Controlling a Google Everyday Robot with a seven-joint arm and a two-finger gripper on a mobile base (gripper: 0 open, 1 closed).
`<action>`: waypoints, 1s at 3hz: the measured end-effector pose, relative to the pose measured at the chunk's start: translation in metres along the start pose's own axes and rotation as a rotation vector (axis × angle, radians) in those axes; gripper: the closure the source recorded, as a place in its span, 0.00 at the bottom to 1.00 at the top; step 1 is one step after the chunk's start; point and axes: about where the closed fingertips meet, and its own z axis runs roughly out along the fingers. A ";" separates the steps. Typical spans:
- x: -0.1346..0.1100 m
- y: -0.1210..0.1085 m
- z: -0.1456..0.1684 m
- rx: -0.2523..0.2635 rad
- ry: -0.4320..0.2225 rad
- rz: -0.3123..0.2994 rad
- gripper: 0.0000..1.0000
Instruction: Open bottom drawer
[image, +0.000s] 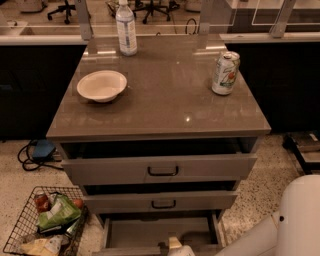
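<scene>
The grey cabinet has three drawers, and the bottom drawer (150, 232) stands pulled out with its grey interior showing. Its front runs along the lower edge of the camera view, with the handle out of sight. My gripper (175, 247) is at that front edge, in the middle, with only a pale tip of it in view. The white arm (295, 220) reaches in from the bottom right corner. The top drawer (160, 169) and middle drawer (161, 201) each stand slightly out, showing black bar handles.
On the cabinet top are a white bowl (102, 85), a plastic water bottle (126, 29) and a drink can (225, 73). A wire basket (42, 225) of snack packets sits on the floor at the left. Cables (35, 152) lie behind it.
</scene>
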 end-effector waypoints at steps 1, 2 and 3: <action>0.000 0.000 0.000 -0.001 0.000 0.000 0.49; 0.000 0.001 0.001 -0.002 0.000 0.000 0.72; 0.004 -0.004 0.004 0.011 -0.012 -0.002 1.00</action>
